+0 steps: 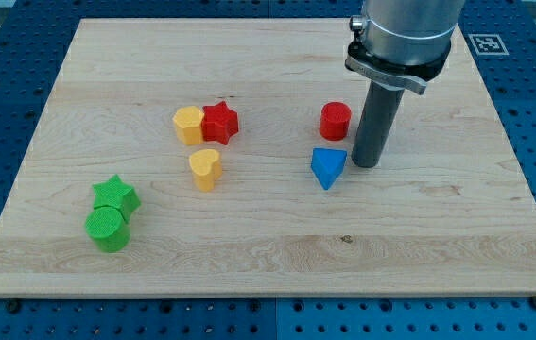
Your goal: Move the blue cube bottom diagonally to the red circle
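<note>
Risk: my tip (365, 165), bare rod with no jaws, just right of blue cube (328, 167) just below red circle (336, 121); off-centre push spins cube aside.

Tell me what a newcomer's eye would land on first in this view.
First the big grey arm at the view's top right, its dark rod dropping to my tip, just right of the blue cube. The red circle sits right above that cube. Further left are a yellow-and-red cluster and two green blocks touching near the board's lower left.
</note>
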Motion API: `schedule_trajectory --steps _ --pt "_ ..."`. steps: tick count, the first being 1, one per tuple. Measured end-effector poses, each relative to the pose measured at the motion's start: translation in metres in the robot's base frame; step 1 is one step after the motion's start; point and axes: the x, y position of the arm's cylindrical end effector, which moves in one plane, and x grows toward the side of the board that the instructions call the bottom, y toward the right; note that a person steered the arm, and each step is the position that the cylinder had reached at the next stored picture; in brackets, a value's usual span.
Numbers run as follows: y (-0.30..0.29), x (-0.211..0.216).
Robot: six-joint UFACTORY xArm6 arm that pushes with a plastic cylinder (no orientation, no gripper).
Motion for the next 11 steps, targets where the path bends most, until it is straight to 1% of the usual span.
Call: schedule_trajectory --steps 2,3,4,5,6,7,8,9,10,11 --pt "-0.018 0.009" --pt "-0.017 0.009" --pt "0.035 0.010" --pt "0.043 0.009" --pt "0.091 0.008" --pt "0.110 -0.017" --pt "0.088 -0.062" --pt "0.040 -0.095" --pt "0.043 -0.070" --pt "0.043 -0.069"
